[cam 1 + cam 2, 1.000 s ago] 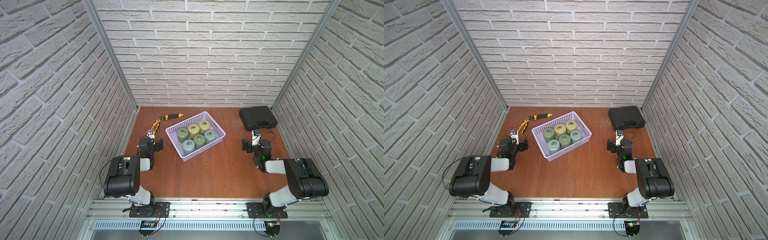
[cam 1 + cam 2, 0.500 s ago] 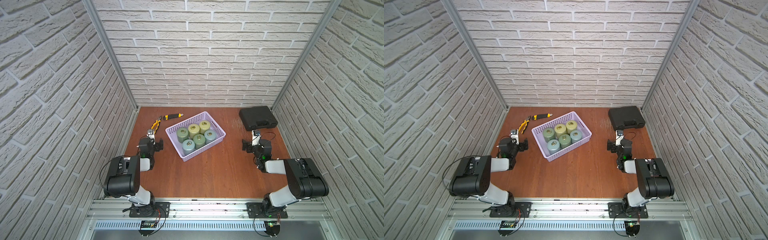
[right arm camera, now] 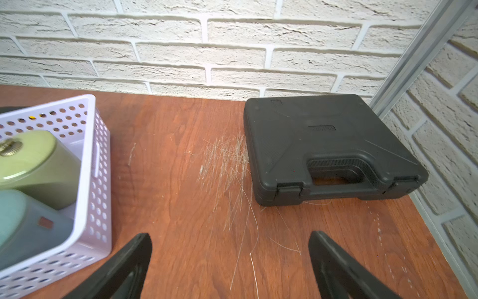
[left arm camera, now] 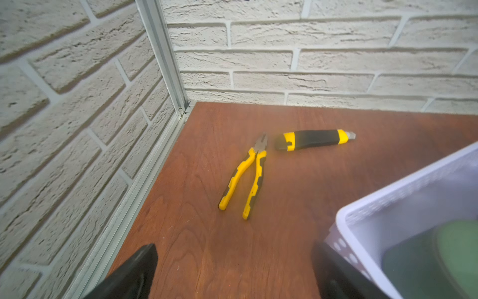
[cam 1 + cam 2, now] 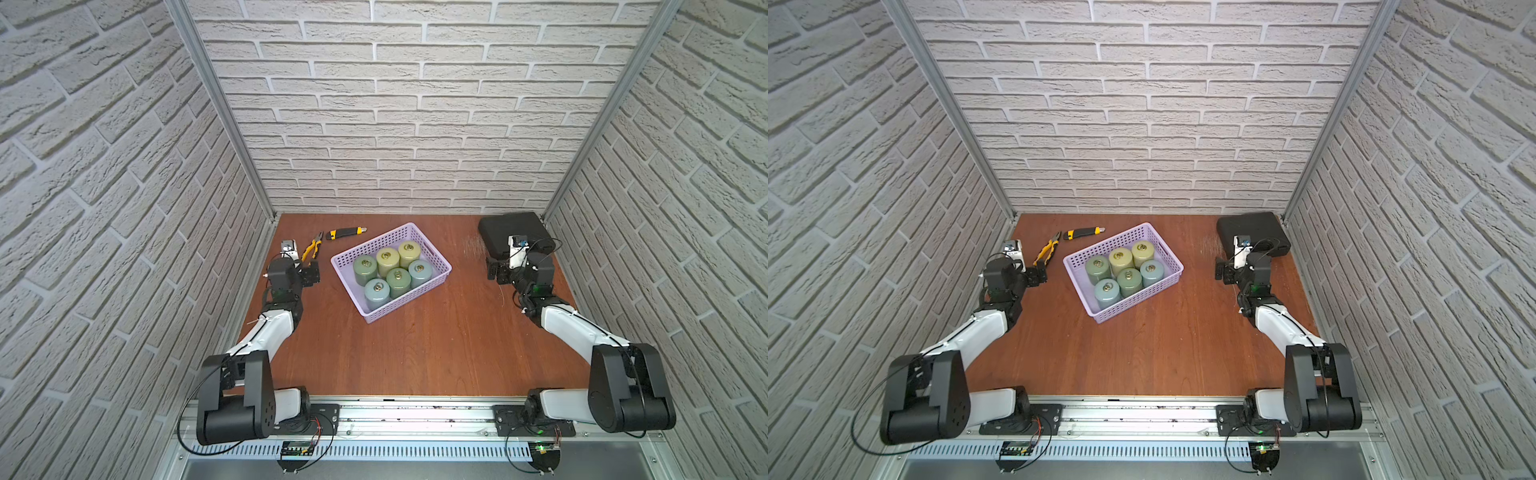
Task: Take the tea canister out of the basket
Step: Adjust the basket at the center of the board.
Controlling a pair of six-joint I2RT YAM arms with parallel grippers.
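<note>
wooden table holds basket of six canisters.

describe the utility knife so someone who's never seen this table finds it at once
On the wooden table, look at the far left corner, beside the lavender basket. Two yellow-and-black items lie there; the utility knife is the straight, single bar nearer the back wall, unlike the pliers with two splayed handles.
</note>
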